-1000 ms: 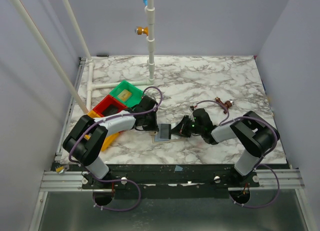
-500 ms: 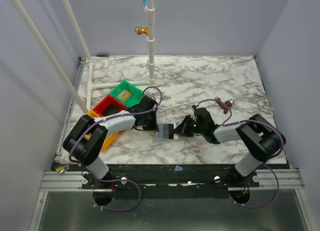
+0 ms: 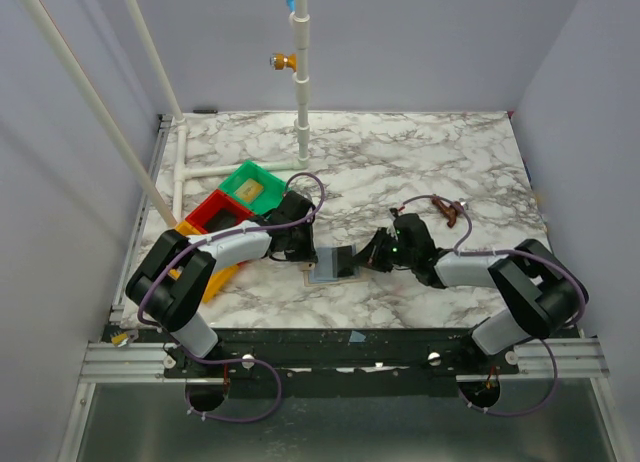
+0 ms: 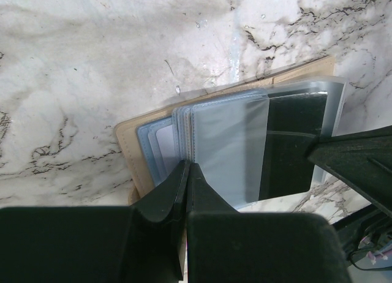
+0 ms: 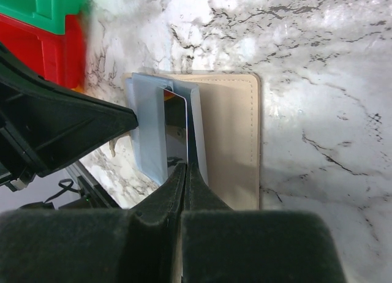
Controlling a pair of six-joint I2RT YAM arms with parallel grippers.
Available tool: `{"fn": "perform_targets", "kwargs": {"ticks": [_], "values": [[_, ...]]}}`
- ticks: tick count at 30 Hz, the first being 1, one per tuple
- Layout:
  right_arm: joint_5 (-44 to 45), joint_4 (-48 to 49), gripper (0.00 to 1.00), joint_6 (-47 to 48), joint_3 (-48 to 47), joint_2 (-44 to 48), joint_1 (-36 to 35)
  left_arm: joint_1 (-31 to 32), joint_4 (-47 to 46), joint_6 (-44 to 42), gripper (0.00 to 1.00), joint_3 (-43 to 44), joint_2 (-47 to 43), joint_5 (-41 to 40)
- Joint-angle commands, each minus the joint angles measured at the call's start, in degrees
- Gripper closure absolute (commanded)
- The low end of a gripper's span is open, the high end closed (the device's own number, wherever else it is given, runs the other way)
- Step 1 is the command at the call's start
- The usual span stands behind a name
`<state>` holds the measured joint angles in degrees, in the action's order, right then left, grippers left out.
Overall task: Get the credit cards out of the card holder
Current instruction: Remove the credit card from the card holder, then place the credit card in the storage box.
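The tan card holder (image 3: 322, 273) lies open on the marble between my two grippers, its grey-blue clear sleeves fanned out. My left gripper (image 4: 187, 166) is shut on the sleeves' edge next to the tan cover (image 4: 127, 149). My right gripper (image 5: 185, 166) is shut on a thin dark credit card (image 5: 176, 133) that stands between the sleeves, beside the tan cover (image 5: 229, 136). The same dark card shows inside a clear sleeve in the left wrist view (image 4: 293, 142). In the top view the left gripper (image 3: 305, 254) and right gripper (image 3: 368, 256) face each other across the holder.
A green tray (image 3: 250, 185) holding a tan item, a red tray (image 3: 219, 214) and an orange tray (image 3: 218, 278) stand left of the holder. A white pipe post (image 3: 302, 92) rises at the back. The red tray (image 5: 43, 47) is close behind the left fingers (image 5: 67, 127).
The right arm has risen a little and its elbow swung right. The right gripper and the dark card moved slightly right. The left arm has held still.
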<state>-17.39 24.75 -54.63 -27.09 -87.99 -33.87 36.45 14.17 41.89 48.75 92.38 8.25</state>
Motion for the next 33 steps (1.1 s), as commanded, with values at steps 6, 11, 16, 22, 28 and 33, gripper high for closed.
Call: {"fn": "perform_targets", "kwargs": {"ticks": [6,11,16,22,28,33], "values": [[3.77,-5.77,0.99,2.37,0.06,4.53,0.56,0.22,3.09,-1.35,1.0,-1.05,2.55,-2.8],[4.63,-8.18,0.99,2.86,-0.87,6.18,0.57,0.27,3.98,-1.63,1.0,0.08,1.08,-2.58],[4.6,-9.67,0.99,2.97,-1.82,7.37,0.56,0.21,5.11,-1.88,1.0,1.45,-0.65,-2.63],[4.38,-10.92,0.99,2.97,-3.07,8.83,0.58,0.23,6.54,-2.07,1.0,3.22,-2.82,-1.79],[2.92,-11.46,0.99,2.34,-4.52,10.17,0.67,0.26,7.08,-2.03,0.9,4.74,-5.57,0.02],[1.18,-11.73,0.99,1.57,-6.2,11.5,1.2,-0.14,7.93,-2.32,0.73,6.0,-8.55,1.86]]}}
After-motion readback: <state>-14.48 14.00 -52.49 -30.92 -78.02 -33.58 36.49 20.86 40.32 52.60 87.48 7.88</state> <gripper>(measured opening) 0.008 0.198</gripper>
